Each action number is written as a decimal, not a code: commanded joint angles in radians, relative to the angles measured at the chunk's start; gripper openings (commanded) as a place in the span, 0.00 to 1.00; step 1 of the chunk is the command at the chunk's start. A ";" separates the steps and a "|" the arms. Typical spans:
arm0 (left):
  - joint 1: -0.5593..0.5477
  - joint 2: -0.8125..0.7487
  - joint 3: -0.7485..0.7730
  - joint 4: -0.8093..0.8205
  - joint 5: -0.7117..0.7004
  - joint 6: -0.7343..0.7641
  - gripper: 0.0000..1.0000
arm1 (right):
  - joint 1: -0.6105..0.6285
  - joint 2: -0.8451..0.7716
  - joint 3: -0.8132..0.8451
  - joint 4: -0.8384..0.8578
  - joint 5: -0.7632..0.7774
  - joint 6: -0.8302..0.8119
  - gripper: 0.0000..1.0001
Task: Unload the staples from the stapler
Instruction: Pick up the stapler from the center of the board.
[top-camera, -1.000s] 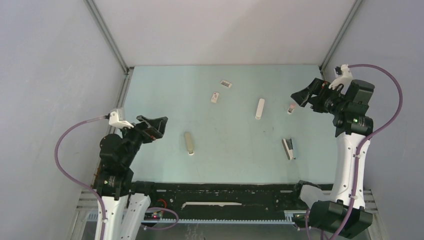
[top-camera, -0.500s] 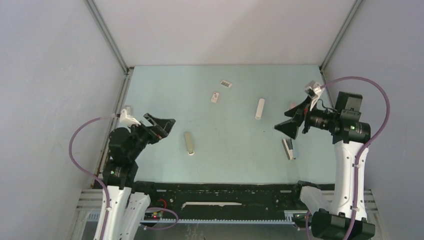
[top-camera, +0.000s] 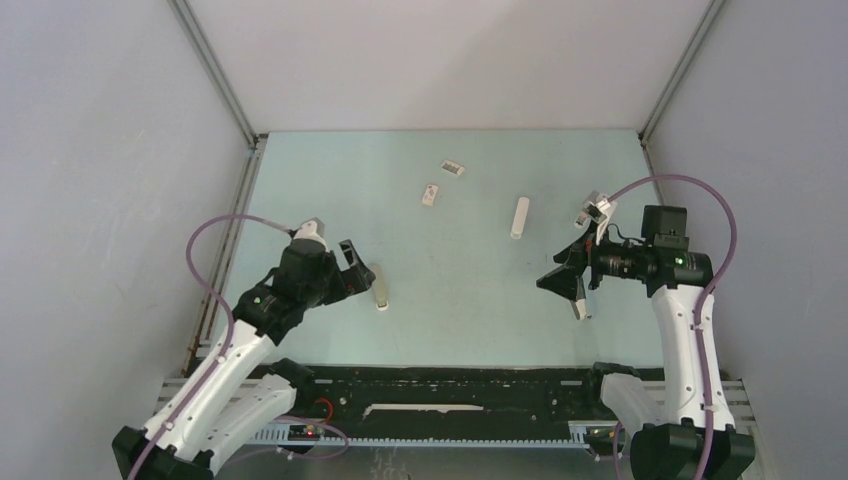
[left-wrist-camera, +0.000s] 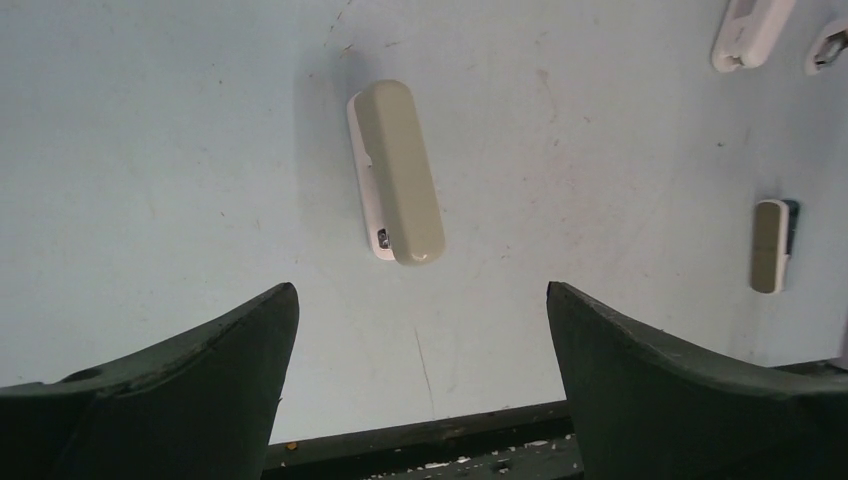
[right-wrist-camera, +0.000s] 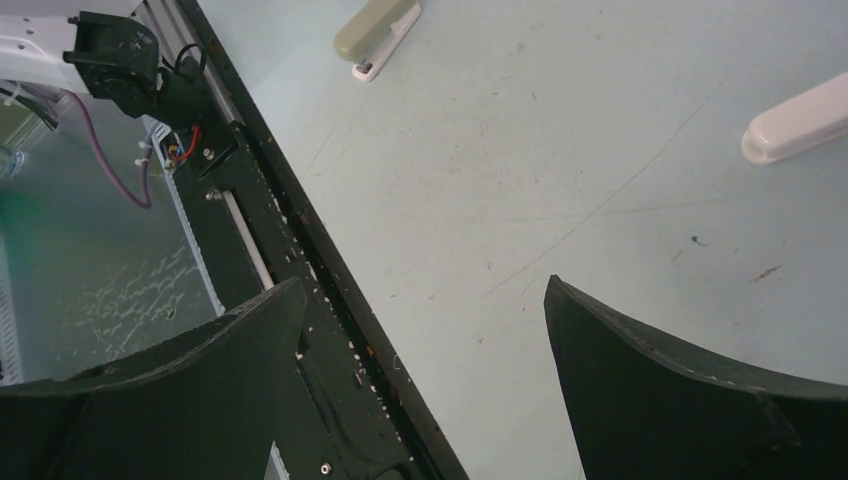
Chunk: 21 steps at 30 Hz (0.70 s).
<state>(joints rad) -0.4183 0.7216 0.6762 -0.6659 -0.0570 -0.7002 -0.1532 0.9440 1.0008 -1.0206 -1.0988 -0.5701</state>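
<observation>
Several staplers lie closed on the pale green table (top-camera: 460, 300). A beige stapler (top-camera: 378, 287) lies left of centre, just right of my left gripper (top-camera: 358, 272). In the left wrist view this stapler (left-wrist-camera: 400, 170) lies ahead of the open, empty left gripper (left-wrist-camera: 420, 300), lined up with the gap. My right gripper (top-camera: 560, 280) hovers open over a small grey stapler (top-camera: 580, 305) and partly covers it. The right wrist view shows the right gripper (right-wrist-camera: 425, 300) empty above bare table and the front rail. No staples show in any view.
A white stapler (top-camera: 520, 216) lies at centre right, also in the right wrist view (right-wrist-camera: 800, 120). Two small white pieces (top-camera: 452, 168) (top-camera: 430, 194) sit further back. A black rail (top-camera: 440, 385) runs along the near table edge. Grey walls close in left and right.
Both arms have swung in and down from the sides. The left gripper came right to the beige stapler; the right gripper came toward the near edge and left over the grey stapler. Both stayed open.
</observation>
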 joint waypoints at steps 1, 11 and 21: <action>-0.068 0.049 0.087 -0.008 -0.161 -0.019 1.00 | 0.006 -0.025 -0.035 0.078 0.013 0.040 1.00; -0.113 0.060 -0.023 0.080 -0.172 -0.175 0.97 | 0.006 -0.037 -0.091 0.129 0.035 0.060 1.00; -0.145 0.187 -0.015 0.086 -0.214 -0.236 0.92 | 0.016 -0.013 -0.142 0.205 0.031 0.085 1.00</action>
<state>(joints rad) -0.5396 0.8886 0.6632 -0.6048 -0.2188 -0.8837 -0.1509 0.9257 0.8783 -0.8757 -1.0630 -0.5064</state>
